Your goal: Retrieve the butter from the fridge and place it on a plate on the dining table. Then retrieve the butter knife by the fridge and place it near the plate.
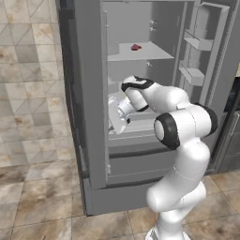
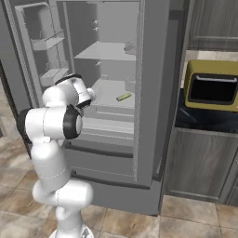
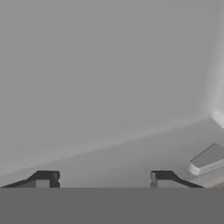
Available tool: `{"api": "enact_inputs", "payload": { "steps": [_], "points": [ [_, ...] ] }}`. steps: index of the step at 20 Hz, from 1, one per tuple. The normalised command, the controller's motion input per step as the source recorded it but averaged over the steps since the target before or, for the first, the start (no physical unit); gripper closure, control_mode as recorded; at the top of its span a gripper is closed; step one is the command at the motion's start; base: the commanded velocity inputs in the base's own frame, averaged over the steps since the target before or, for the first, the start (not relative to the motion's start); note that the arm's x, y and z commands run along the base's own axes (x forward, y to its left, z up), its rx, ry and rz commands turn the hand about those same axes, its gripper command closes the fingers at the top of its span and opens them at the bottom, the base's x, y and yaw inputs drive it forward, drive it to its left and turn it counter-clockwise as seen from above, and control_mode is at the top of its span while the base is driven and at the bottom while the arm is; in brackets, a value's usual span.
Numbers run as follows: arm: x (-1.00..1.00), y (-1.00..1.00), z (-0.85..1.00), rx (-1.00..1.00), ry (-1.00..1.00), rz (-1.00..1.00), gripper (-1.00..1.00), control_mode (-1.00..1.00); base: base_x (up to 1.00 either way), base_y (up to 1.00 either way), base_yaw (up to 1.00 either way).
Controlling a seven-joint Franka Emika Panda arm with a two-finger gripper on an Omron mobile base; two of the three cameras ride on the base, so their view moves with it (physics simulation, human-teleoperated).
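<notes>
Currently the fridge (image 2: 153, 93) stands with its doors swung wide, shelves exposed, and the arm (image 1: 183, 126) reaches into the middle compartment. On the upper shelf, at about twelve o'clock from the hand in the left base view, lies a small red item (image 1: 136, 47); it is not the target. The butter (image 2: 123, 97) lies on the middle shelf, a pale yellow stick, at about three o'clock from the wrist in the right base view and apart from it.

Judgement on the step in hand: this is the approach to grasp the butter. To do it well, the hand should swing toward the stick, line its fingers across the short width, come down level with the shelf, and close only once the stick sits between the pads, without scraping the shelf or the side wall.

The gripper (image 3: 103, 177) shows its two dark tips spread well apart in the hand view, with bare shelf and back wall beyond. Nothing lies between the fingers; they hold nothing and touch nothing visible.
</notes>
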Motion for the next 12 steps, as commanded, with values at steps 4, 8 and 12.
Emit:
{"api": "enact_inputs", "payload": {
  "steps": [4,8,12],
  "points": [
    [-0.49,-0.97,-0.03,-0.26,-0.24,-0.14,-1.0,-1.0,0.0,0.0,0.0],
    [-0.29,-0.62,-0.09,-0.36,-0.19,-0.26,-1.0,-1.0,0.0,0.0,0.0],
    [-0.17,0.39,-0.24,-0.14,-0.19,-0.13,-1.0,-1.0,0.0,0.0,0.0]
  ]
}}
